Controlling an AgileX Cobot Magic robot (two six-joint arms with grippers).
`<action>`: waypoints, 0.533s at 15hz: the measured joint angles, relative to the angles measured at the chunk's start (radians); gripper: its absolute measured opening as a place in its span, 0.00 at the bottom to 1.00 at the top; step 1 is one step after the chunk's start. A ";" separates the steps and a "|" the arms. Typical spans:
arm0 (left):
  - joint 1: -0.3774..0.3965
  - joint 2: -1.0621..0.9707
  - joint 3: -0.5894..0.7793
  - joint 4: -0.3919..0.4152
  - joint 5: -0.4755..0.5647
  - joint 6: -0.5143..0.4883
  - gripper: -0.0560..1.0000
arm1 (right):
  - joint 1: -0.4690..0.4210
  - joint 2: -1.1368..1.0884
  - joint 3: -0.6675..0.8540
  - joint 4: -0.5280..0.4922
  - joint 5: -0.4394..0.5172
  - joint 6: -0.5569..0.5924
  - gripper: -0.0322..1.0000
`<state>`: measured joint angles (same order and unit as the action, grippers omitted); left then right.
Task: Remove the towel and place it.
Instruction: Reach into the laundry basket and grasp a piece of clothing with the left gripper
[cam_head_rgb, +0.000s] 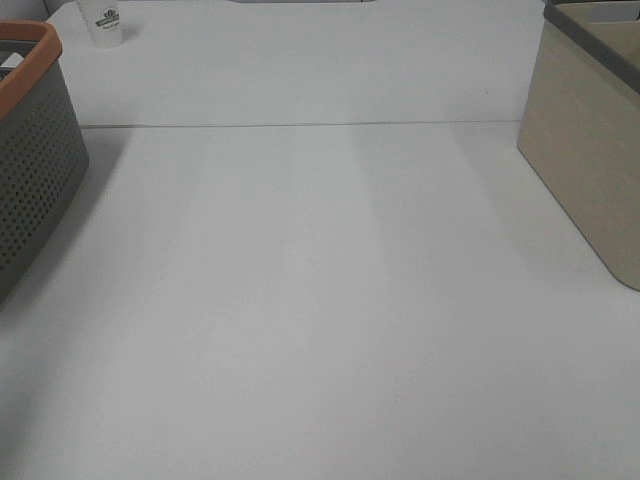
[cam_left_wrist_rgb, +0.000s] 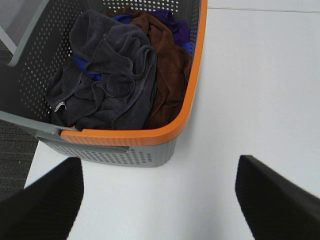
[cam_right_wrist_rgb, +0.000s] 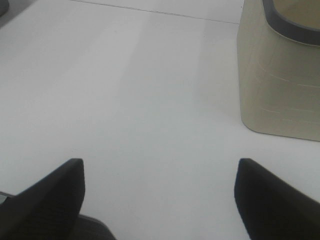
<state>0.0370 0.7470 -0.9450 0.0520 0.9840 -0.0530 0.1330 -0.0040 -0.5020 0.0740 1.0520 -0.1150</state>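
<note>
The dark charcoal-grey towel (cam_left_wrist_rgb: 107, 80) lies crumpled on top of the pile in the grey perforated basket with an orange rim (cam_left_wrist_rgb: 150, 134), a small white tag (cam_left_wrist_rgb: 61, 106) at its edge. My left gripper (cam_left_wrist_rgb: 159, 200) is open and empty above the white table, short of the basket. My right gripper (cam_right_wrist_rgb: 159, 197) is open and empty over the table near the beige bin (cam_right_wrist_rgb: 280, 85). Neither gripper shows in the exterior view, where the basket (cam_head_rgb: 35, 160) stands at the left edge and the towel is hidden.
A brown cloth (cam_left_wrist_rgb: 167, 65) and a blue-purple cloth (cam_left_wrist_rgb: 175, 25) lie under and beside the towel. The beige bin with a grey rim (cam_head_rgb: 590, 140) stands at the right. A white paper cup (cam_head_rgb: 105, 22) stands at the back left. The white table (cam_head_rgb: 320, 300) spans between them.
</note>
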 joint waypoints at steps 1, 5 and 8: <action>0.000 0.034 -0.023 0.002 -0.012 0.000 0.78 | 0.000 0.000 0.000 0.000 0.000 0.000 0.80; 0.000 0.157 -0.079 0.004 -0.042 -0.004 0.78 | 0.000 0.000 0.000 0.000 0.000 0.000 0.80; 0.000 0.304 -0.151 0.006 -0.096 -0.082 0.78 | 0.000 0.000 0.000 0.000 0.000 0.000 0.80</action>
<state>0.0370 1.0510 -1.0960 0.0580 0.8880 -0.1350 0.1330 -0.0040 -0.5020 0.0740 1.0520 -0.1150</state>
